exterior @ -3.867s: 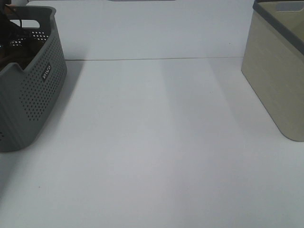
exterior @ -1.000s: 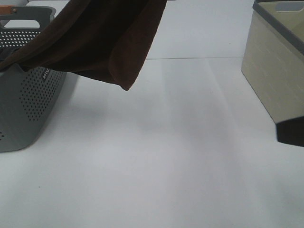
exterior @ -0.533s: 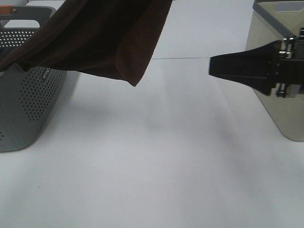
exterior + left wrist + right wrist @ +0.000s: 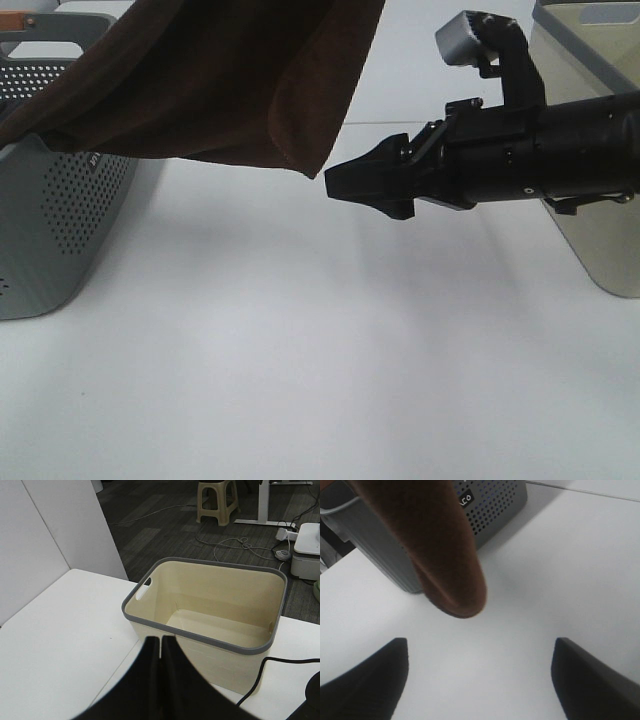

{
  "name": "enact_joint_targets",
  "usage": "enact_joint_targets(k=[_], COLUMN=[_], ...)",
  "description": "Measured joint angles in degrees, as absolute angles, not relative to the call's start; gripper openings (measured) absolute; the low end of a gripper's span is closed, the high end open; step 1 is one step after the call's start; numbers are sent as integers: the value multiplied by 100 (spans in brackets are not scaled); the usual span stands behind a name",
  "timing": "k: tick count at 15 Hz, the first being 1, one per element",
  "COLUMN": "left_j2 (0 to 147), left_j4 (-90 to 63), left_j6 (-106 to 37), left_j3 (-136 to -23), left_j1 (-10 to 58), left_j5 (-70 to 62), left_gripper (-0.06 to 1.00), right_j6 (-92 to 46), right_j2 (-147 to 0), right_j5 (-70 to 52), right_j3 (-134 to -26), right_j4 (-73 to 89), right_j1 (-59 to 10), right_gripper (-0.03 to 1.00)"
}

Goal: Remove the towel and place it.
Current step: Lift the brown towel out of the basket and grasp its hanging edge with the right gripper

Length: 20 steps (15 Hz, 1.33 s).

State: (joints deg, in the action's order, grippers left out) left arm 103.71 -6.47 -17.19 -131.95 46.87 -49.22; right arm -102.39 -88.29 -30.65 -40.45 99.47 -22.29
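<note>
The towel (image 4: 220, 80), dark reddish-brown plush, hangs in the air from above the exterior high view, and its lower corner dangles over the table next to the grey basket. My left gripper (image 4: 160, 647) has its fingers pressed together; it is out of the exterior view, and the cloth does not show in its own view. My right gripper (image 4: 340, 185) reaches in from the right, level with the towel's lower corner and just short of it. In the right wrist view its fingers (image 4: 370, 675) are spread wide, with the towel corner (image 4: 450, 575) ahead of the gripper (image 4: 480, 645).
A grey perforated laundry basket (image 4: 60, 220) stands at the left edge; it also shows in the right wrist view (image 4: 495, 505). A beige bin with a grey rim (image 4: 600, 240) stands at the right, empty in the left wrist view (image 4: 210, 562). A black cable (image 4: 260, 675) lies beside it.
My right arm has come in from the right edge and moved left up to the towel's hanging corner. The towel has drifted a little to the right. Earlier still, the towel was in the grey basket.
</note>
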Motion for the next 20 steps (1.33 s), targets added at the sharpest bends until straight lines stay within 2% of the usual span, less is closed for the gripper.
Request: enact_joint_targets(k=[5,11,17,20], left_j2=[10411,10795,10795,10795], left_j4=[-647,-653,-985,-997], left_j6=[-1719,-1702,-1461,-1461], left_j3=[-13195,-13195,-13195,-13195], left_j1=[4687,4687,4687,4687], left_j5=[-4498,-4263,-4079,-4079], left_gripper=[0,0,0,0], right_j6=[-10348,-10852,-11012,-10565], right_j2=[-8835,-8835,-9248,-9442], right_j5=[-3925,-5145,-5031,-4074], right_j3=[-4079,-4079,-4555,-4945], right_j4=[9947,9941,9924,9935], right_j1=[-2246,-2246,-2275,-2275], right_gripper=[78,64,61,61])
